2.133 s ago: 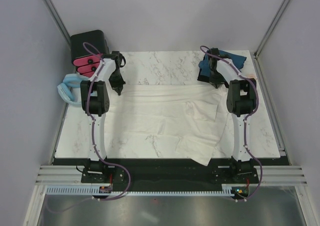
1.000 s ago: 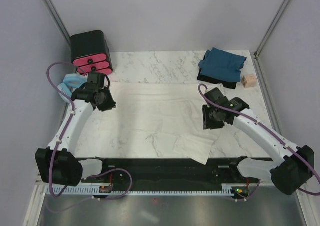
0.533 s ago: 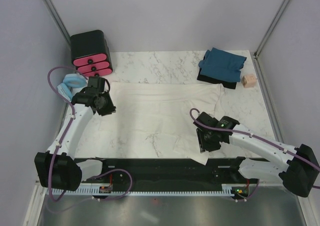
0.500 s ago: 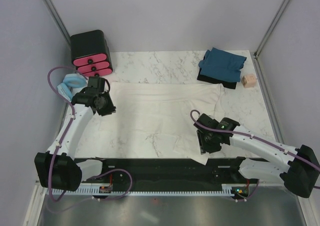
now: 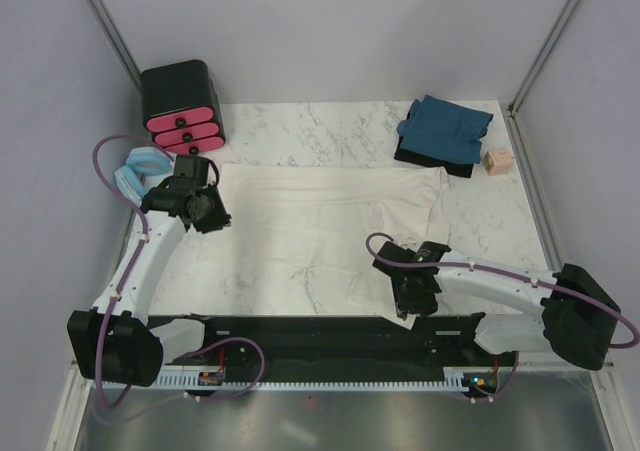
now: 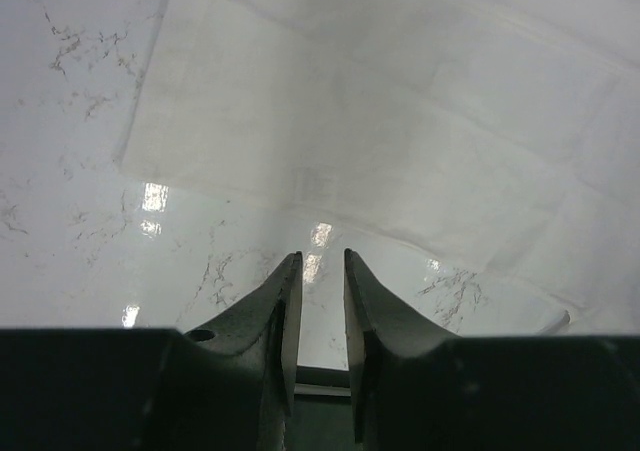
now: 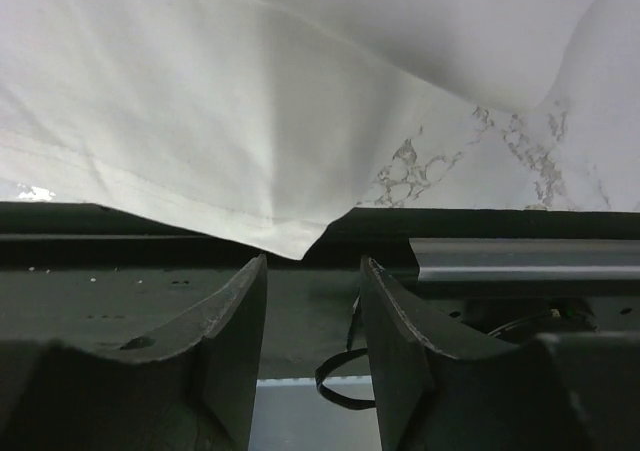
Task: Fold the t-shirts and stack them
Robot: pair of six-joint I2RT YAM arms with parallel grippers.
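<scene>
Big cream-white t-shirt lies spread flat across the desk, with its near-right corner hanging over the desk's front edge. The dark teal t-shirt sits folded just beyond the cream-white t-shirt's far-right corner. The left gripper hovers at the cream-white t-shirt's left side, over bare desk just short of the hem, jaws narrowly parted and grasping nothing. The right gripper is at the overhanging corner, jaws released, with the corner tip just ahead of them and not pinched.
</scene>
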